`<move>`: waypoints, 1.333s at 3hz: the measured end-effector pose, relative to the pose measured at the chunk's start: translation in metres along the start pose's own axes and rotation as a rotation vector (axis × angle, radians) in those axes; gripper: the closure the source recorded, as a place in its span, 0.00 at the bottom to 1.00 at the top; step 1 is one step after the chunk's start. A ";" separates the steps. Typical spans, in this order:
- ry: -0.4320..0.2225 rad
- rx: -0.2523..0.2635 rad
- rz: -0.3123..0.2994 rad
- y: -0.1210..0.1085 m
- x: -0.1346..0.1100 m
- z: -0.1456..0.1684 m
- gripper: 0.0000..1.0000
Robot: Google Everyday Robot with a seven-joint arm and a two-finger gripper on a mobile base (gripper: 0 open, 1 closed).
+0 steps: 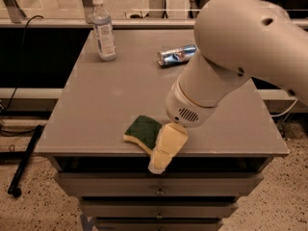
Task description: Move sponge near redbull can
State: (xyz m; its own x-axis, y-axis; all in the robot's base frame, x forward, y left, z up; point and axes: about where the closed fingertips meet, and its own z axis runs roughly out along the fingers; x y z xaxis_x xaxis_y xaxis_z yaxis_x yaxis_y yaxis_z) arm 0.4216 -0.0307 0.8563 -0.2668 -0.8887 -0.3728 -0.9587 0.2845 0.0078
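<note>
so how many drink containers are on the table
2: the water bottle upright at back left, the redbull can on its side at back centre. The arm may hide more. The gripper is at the sponge near the front edge.

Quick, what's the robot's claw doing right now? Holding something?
Gripper: at the front edge of the grey table, over one end of the wavy, green-topped yellow-foam sponge; whether it holds the sponge cannot be told.

The arm is showing a bulky, smooth white shell with 3 small dark holes, a thin tan ring and a dark slotted vent. The gripper is showing pale yellow, sitting over the table's front edge.
</note>
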 end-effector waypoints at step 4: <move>-0.106 0.115 0.139 0.004 -0.040 0.039 0.65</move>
State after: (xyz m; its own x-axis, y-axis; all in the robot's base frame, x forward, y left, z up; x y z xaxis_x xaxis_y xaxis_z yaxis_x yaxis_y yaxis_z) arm 0.4324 0.0201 0.8346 -0.3777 -0.7971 -0.4711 -0.8943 0.4459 -0.0375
